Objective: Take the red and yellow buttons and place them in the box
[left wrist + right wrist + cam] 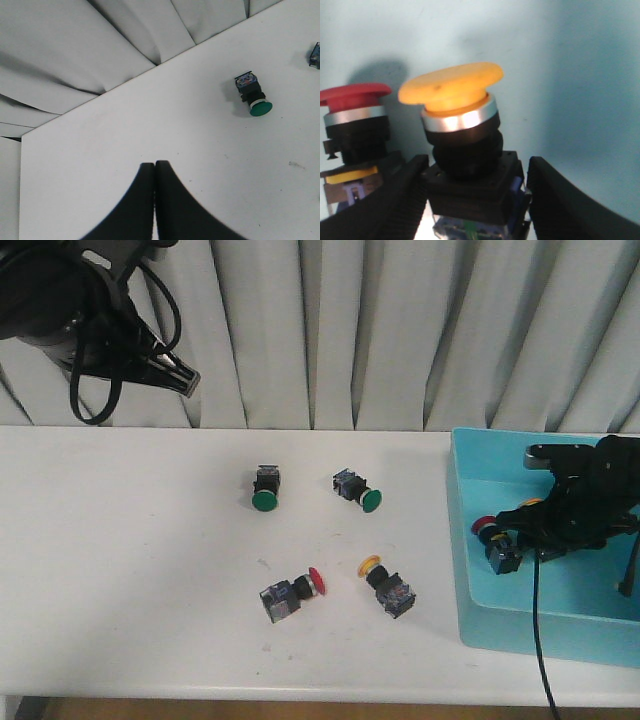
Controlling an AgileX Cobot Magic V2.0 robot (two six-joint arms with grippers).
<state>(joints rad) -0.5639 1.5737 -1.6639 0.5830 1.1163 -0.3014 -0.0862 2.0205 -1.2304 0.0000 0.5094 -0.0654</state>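
My right gripper (515, 535) is low inside the turquoise box (560, 630), at its left side. A yellow-capped button (451, 89) stands between its fingers. Both fingers touch the button's black body, and the gripper (477, 161) is closed on it. A red-capped button (354, 96) stands beside it in the box (570, 60). On the table lie one red button (293, 595) and one yellow button (387, 586). My left gripper (185, 380) hangs shut and empty at the far left, its fingers (155, 167) pressed together.
Two green-capped buttons (265, 486) (357, 490) lie on the white table behind the red and yellow ones. One green button (253, 94) shows in the left wrist view. A grey curtain hangs behind the table. A black cable (540, 640) crosses the box's front wall.
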